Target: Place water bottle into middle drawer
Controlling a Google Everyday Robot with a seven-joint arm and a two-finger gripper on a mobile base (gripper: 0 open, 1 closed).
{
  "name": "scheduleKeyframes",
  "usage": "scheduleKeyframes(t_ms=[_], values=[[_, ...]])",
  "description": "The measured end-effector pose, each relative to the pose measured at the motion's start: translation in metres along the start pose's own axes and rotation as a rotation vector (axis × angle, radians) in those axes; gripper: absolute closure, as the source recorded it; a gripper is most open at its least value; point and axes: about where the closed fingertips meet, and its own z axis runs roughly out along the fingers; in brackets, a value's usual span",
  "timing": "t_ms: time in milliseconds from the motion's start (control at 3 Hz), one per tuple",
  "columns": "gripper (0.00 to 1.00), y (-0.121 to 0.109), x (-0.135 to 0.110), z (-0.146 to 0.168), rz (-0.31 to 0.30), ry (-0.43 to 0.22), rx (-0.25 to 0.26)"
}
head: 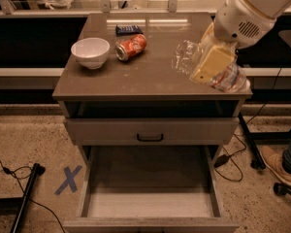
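My gripper (206, 70) hangs over the front right corner of the cabinet top (136, 79), shut on the water bottle (184, 57). The bottle is clear and crinkled, lies tilted across the yellowish finger pads (212, 62), and its far end sticks out past the top's right edge. The middle drawer (150, 204) is pulled wide open below, with low sides and a bare pale floor. It lies lower and to the left of the gripper.
A white bowl (90, 51), an orange soda can (131, 47) on its side and a dark blue packet (129, 29) sit on the cabinet top. A shut drawer front with a black handle (150, 137) is above the open drawer. A blue tape X (68, 179), a black pole (25, 195) and a person's shoe (276, 165) are on the floor.
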Motion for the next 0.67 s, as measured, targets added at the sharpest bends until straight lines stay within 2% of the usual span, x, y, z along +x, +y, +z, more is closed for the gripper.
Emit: scheduleKeyframes(t_ms=[333, 667], values=[[1.00, 0.0186, 0.0100, 0.0248, 0.073, 0.023, -0.060], [1.00, 0.0186, 0.0101, 0.0248, 0.073, 0.023, -0.060]])
